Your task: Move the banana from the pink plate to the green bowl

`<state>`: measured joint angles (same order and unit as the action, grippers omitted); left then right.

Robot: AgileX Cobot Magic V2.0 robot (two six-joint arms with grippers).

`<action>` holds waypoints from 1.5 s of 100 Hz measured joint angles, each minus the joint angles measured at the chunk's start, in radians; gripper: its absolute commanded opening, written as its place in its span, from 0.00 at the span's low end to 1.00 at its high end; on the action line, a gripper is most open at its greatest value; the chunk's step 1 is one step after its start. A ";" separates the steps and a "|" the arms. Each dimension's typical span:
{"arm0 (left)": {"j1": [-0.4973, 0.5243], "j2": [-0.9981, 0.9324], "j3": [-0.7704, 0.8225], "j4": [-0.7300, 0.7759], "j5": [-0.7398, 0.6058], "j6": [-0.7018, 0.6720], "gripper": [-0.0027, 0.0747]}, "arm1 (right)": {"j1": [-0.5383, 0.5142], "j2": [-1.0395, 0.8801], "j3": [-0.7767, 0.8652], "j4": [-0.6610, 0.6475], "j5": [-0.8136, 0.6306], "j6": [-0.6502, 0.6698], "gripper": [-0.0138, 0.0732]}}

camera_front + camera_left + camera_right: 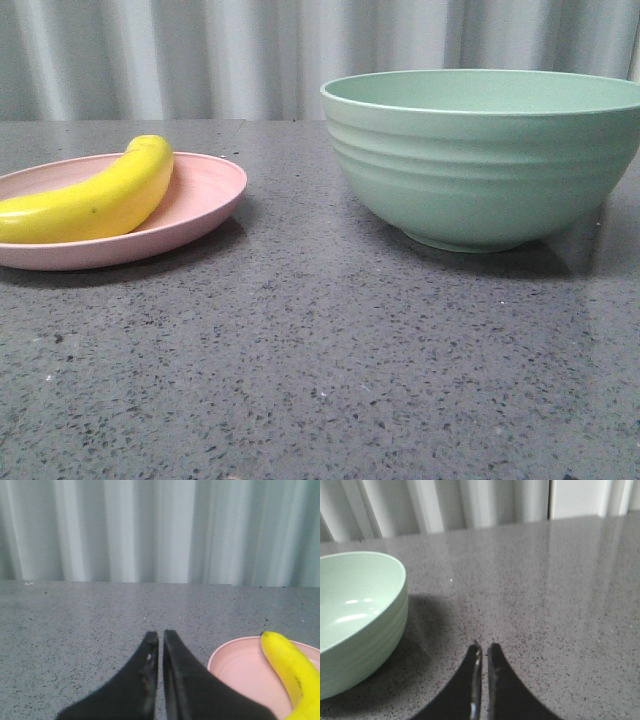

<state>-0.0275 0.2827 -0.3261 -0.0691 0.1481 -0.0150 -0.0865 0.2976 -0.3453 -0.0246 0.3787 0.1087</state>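
The banana point(95, 200) is lying on the pink plate point(205, 195) at frame left, well apart from the green bowl point(480, 165) (right). The left gripper point(160, 636) and right gripper point(484, 649) are keeping fingers pressed together, gripping nothing.

Banana point(95, 198) lies on plate point(205, 190), left side of surface point(320, 380). Bowl point(480, 160) stands right of plate, apart from it. Curtain point(200, 55) behind.

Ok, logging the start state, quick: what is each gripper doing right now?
Left gripper: shut, holding nothing, beside the pink plate.
Right gripper: shut, holding nothing, beside the green bowl.
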 measured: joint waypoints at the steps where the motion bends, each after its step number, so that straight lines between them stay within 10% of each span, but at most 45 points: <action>1: 0.000 0.011 -0.002 0.000 0.000 0.000 0.01 | 0.000 0.008 -0.013 0.000 0.005 0.000 0.10; 14: 0.000 0.100 -0.035 0.000 -0.044 0.000 0.04 | 0.000 0.136 -0.108 0.025 0.045 0.000 0.10; 48: 0.000 0.235 -0.041 0.000 -0.171 0.000 0.57 | 0.000 0.290 -0.141 0.063 0.035 0.000 0.10; 78: -0.032 0.359 -0.103 0.000 -0.189 0.000 0.59 | 0.000 0.308 -0.141 0.068 0.025 0.000 0.10; 150: -0.452 0.932 -0.539 0.000 0.415 0.065 0.59 | 0.000 0.308 -0.141 0.068 -0.055 0.000 0.10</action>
<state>-0.4794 1.2150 -0.8651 -0.0691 0.5633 0.0496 -0.0865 0.6055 -0.4860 0.0436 0.3240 0.1087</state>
